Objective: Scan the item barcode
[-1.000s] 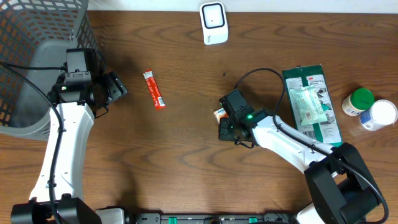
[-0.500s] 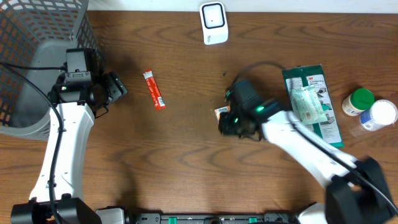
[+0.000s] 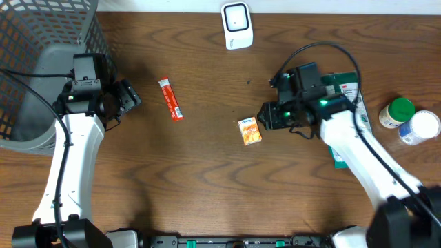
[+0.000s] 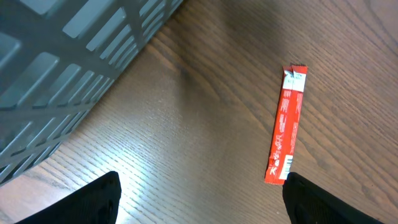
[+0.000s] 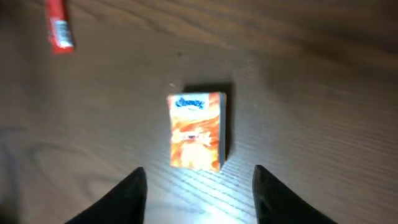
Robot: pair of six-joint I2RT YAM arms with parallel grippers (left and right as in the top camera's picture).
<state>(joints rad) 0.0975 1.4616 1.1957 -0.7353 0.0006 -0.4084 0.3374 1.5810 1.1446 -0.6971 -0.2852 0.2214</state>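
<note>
While clear of the orange packet (image 3: 249, 130), right arm (image 3: 358, 148) stretched toward it, right fingers (image 5: 127, 199) spread; left fingers (image 4: 93, 200) spread too

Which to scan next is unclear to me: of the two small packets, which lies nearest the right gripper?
The orange packet, lying flat just ahead of the right gripper; the red stick packet lies far off, nearer the left gripper.

Orange packet (image 5: 196, 130) seen lying flat on wooden worktop (image 5: 323, 93), printed face up, long axis pointed away from camera. Right gripper (image 5: 199, 198) held spread, nothing gripped. Dark fingertips (image 5: 123, 200) seen at lower edge; packet just beyond gap, untouched. Red stick sachet (image 5: 57, 26) seen top left, well apart. Picture slightly blurred.
</note>
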